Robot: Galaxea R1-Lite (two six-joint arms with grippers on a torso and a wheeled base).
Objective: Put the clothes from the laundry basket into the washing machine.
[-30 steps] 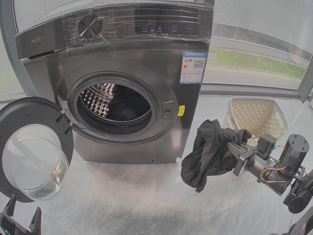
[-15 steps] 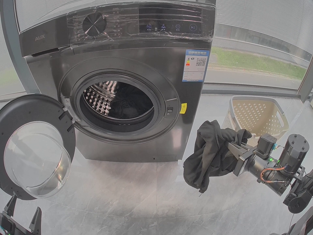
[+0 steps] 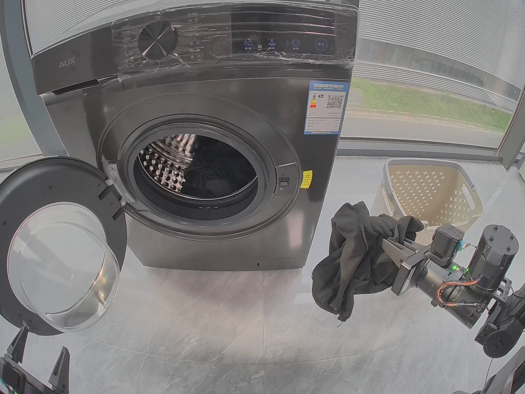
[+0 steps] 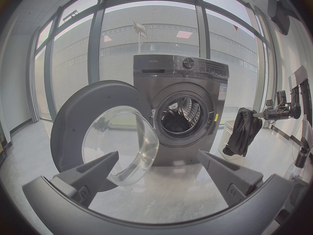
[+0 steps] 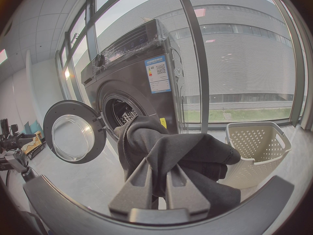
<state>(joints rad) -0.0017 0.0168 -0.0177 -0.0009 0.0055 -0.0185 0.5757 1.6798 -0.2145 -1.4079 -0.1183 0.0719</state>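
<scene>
In the head view, our right gripper (image 3: 389, 245) has its fingers pinching a black garment (image 3: 353, 258). The garment hangs lengthwise downward above the floor (image 3: 219, 324), near the laundry basket (image 3: 432, 192). The washing machine (image 3: 219, 94) stands to the left with its door (image 3: 49, 192) swung wide. Its drum mouth (image 3: 194, 173) lies leftward and farther ahead of those fingers, so we judge the carry must go across and in. Something dark sits inside the drum, possibly clothes, though we cannot be sure.

From the left wrist, our left gripper (image 4: 157, 153) sits low near the door, fingers spread and empty.

From the right wrist, the fingers press together on a fold of cloth, with the drum beyond them.
</scene>
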